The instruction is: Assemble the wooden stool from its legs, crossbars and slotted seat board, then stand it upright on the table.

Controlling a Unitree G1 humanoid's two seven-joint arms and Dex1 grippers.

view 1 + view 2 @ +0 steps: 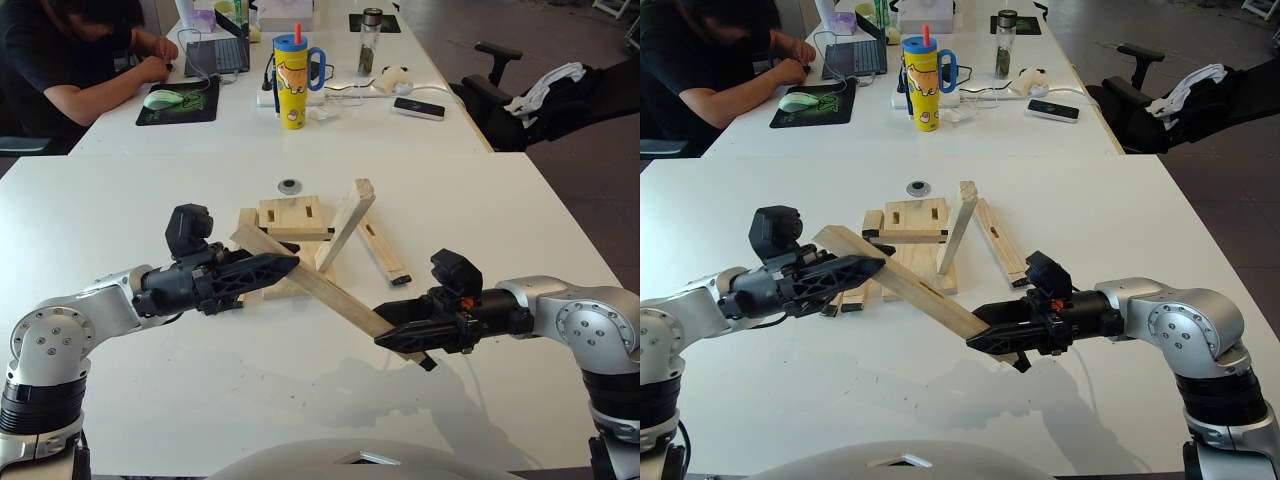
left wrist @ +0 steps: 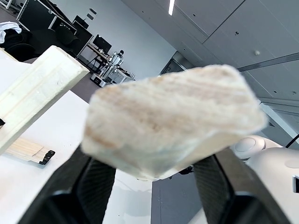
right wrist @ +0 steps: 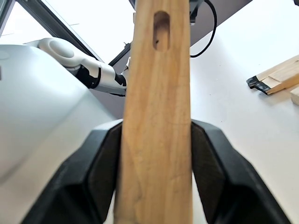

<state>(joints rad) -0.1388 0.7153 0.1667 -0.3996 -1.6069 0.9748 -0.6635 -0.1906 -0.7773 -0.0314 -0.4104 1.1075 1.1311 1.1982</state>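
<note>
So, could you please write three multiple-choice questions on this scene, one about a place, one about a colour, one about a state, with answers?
1. Where is the small round thing, compared with the seat board?
A. On top of it. B. Beyond it, on the table. C. Nearer the robot.
2. What colour is the cup with the straw?
A. Yellow, blue handle. B. Red. C. Green.
3. How is the long wooden leg?
A. Flat, untouched. B. Upright in the board. C. Gripped by the left gripper and the right gripper.
Answers: B, it lies past the board's far edge; A, its body is yellow; C, fingers press the wood in both wrist views.
</note>
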